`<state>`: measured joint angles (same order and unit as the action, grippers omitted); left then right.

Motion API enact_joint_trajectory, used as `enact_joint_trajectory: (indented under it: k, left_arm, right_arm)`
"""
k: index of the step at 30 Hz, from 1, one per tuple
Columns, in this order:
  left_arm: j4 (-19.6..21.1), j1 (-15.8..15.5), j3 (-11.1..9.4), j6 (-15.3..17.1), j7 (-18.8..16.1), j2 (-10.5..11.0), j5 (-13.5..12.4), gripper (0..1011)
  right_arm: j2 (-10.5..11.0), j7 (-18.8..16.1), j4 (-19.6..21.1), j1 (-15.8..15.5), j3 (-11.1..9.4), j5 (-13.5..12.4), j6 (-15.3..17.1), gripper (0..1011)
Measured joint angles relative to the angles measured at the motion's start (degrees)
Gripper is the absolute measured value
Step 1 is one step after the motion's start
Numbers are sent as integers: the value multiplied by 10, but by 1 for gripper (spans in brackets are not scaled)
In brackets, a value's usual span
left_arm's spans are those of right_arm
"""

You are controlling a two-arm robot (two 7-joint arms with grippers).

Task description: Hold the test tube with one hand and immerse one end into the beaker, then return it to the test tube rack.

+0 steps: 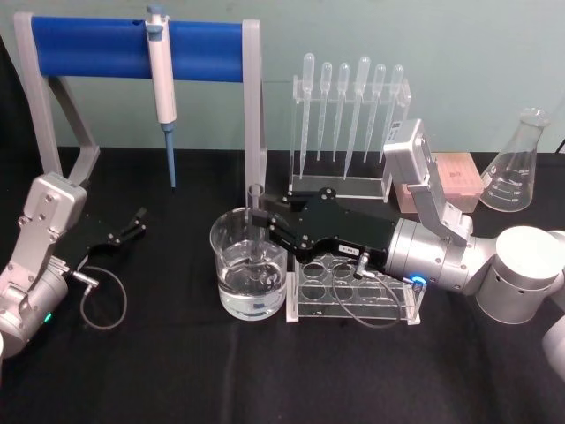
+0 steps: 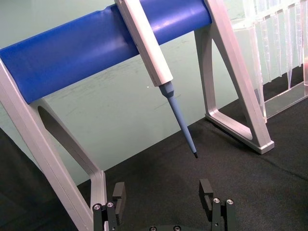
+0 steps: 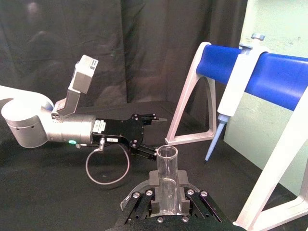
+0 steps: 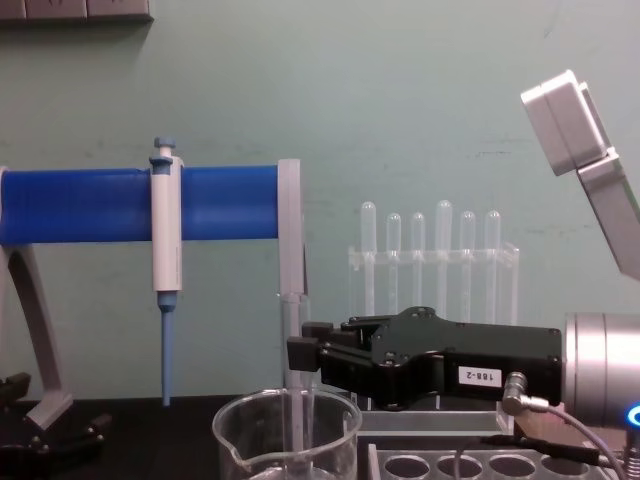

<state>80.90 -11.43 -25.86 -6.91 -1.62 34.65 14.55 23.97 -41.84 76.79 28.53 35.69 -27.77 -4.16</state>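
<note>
We saw the right gripper (image 1: 259,223) reaching in from the right, well above the black table (image 1: 159,371). Its 2 flat fingers were closed on the test tube (image 1: 256,198) partway down its length. The tube stood upright with its open rim on top and its lower part inside the beaker (image 1: 226,265). The beaker sat near the middle of the table and held clear liquid. From the chest view the tube (image 4: 293,318) ran straight down past the beaker's rim (image 4: 240,420), but we could not tell whether its rounded end was under the liquid. In the right wrist view the tube (image 3: 167,168) rose from between the 2 fingers.

The clear test tube rack (image 1: 296,307) stood just right of the beaker, under the body of the right gripper.

The left gripper (image 1: 134,223) rested at the left side of the table, well apart from the beaker, with its fingers (image 2: 119,191) spread open.

At the far left stood a stand (image 1: 88,49) with a blue bar, and 1 micropipette (image 1: 161,84) hung from it, tip down. Behind the rack, a clear holder (image 1: 340,187) carried 6 plastic pipettes (image 1: 363,106). A pink box (image 1: 455,172) and a glass flask (image 1: 516,168) stood at the far right.
</note>
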Motion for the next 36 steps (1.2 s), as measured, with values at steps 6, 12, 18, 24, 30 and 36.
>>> enact_joint_trajectory:
  k: [6,12,18,24,30,36]
  left_arm:
    - [0,0,0,0,0,0,0,1000]
    - [0,0,0,0,0,0,0,1000]
    - [0,0,0,0,0,0,0,1000]
    - [0,0,0,0,0,0,0,1000]
    - [0,0,0,0,0,0,0,1000]
    - [0,0,0,0,0,0,0,1000]
  right_arm:
    - [0,0,0,0,0,0,0,226]
    - [0,0,0,0,0,0,0,226]
    - [0,0,0,0,0,0,0,226]
    - [0,0,0,0,0,0,0,226]
    - [0,0,0,0,0,0,0,226]
    - [0,0,0,0,0,0,0,226]
